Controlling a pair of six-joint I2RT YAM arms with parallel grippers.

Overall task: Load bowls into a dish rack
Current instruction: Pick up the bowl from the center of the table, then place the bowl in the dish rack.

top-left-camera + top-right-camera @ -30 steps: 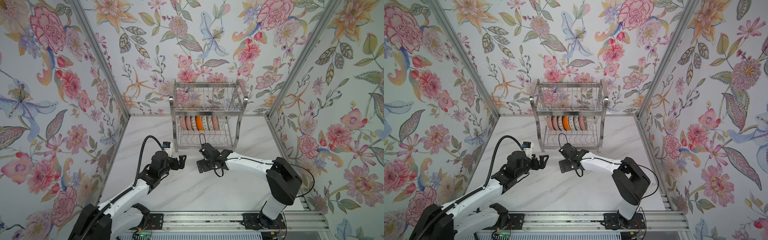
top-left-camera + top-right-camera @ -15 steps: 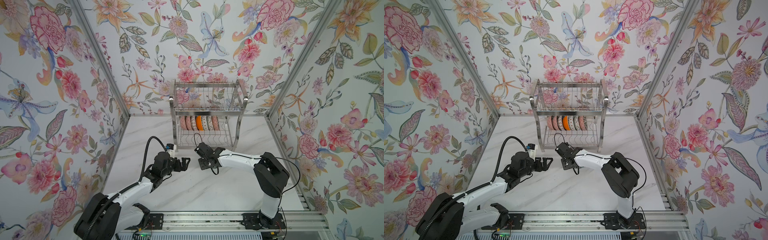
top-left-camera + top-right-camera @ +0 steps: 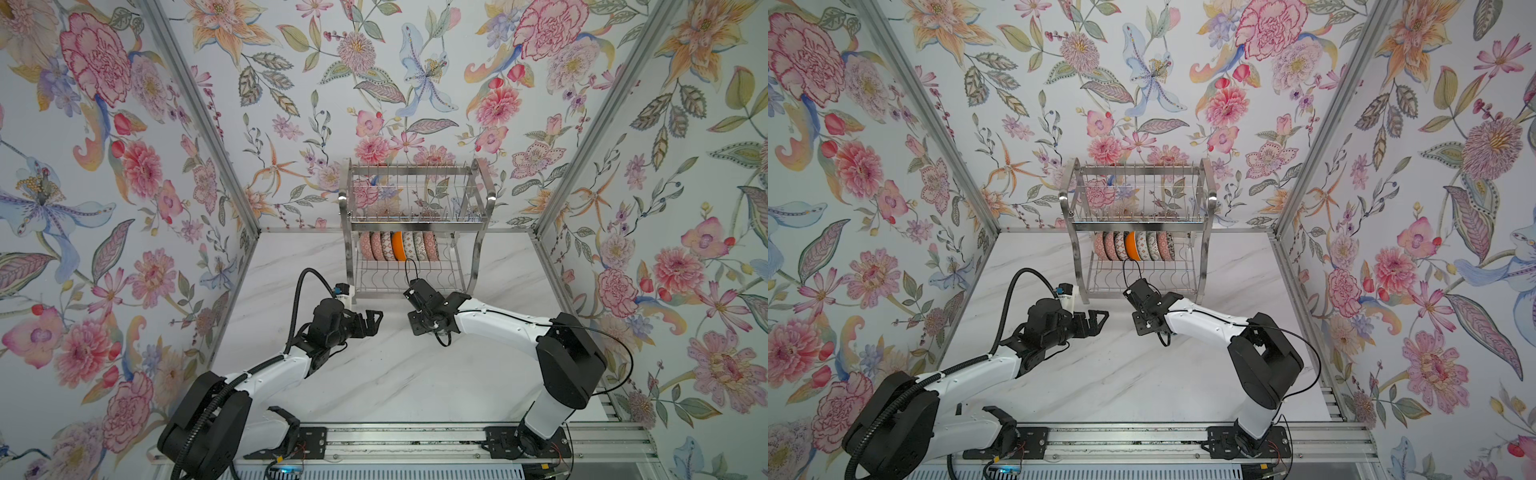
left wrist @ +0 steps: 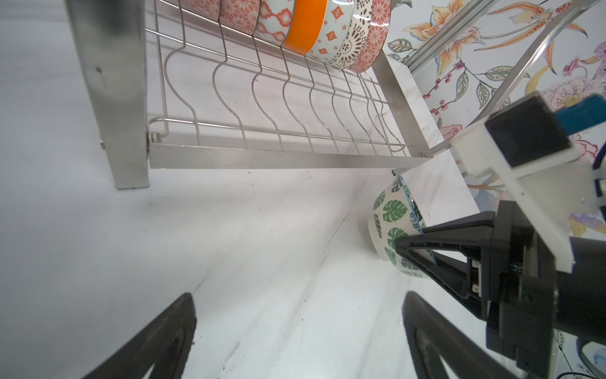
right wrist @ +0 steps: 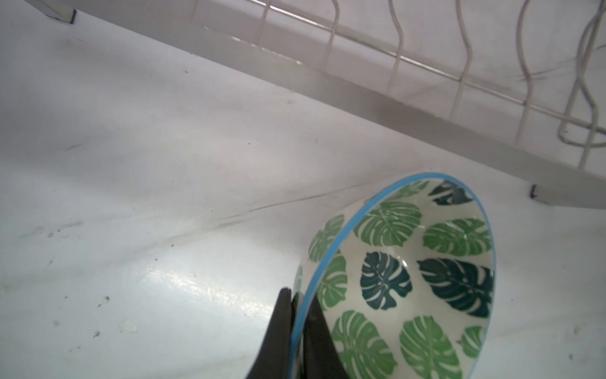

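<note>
Right hand (image 5: 299, 305) is clamped thin on the blue rim of the green-leaf bowl (image 5: 410, 279), one finger inside the wall, one outside, a pinch at a single spot. The bowl is about level, mouth turned up toward the hand, low over the white surface (image 3: 395, 374) and just in front of the dish rack's front rail (image 5: 393, 108). Whether its foot touches down, I can't tell.

That one-point pinch is what to watch. Glazed ceramic will likely want to swing in the grip, so I'd lift slow and hold the wrist angle steady. The bowl is still about level and must be turned on edge to suit the slots.

Out at the dish rack (image 3: 415, 226), a row of bowls (image 3: 397, 246) stands on edge on the lower tier under the top shelf, the orange bowl (image 4: 305, 26) mid-pack. The gap looks to be beside the last pinkish bowl (image 4: 373, 42). I'd go in over the rail and under the shelf, seat the rim between the wavy wires (image 4: 262, 108), and let go only once the bowl leans settled.

Left hand (image 3: 372, 324) hangs wide open and empty nearby, well placed to steady things if the bowl tips.
</note>
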